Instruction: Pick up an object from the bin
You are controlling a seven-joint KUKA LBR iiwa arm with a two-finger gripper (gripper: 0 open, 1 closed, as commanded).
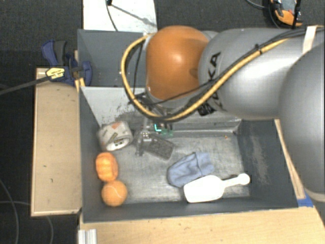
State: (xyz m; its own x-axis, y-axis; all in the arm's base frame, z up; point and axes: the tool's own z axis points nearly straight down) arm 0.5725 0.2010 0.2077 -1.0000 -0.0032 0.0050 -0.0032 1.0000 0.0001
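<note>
Hovering at frame centre above a dark grey flat piece [161, 149], the tool [149, 140] shows no readable grip state; pick judged not yet made, nothing raised from the bin [254, 161].

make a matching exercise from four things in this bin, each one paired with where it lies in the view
Things in the grey metal bin:
1. white plastic scoop
2. blue cloth mitt
3. smooth round orange ball
4. grey-white roll of tape

Places:
a. left side, up near the back wall
b. bottom left corner
c. bottom middle, handle pointing right
d. middle, just above the scoop

Pairs: 1-c, 2-d, 3-b, 4-a
</note>
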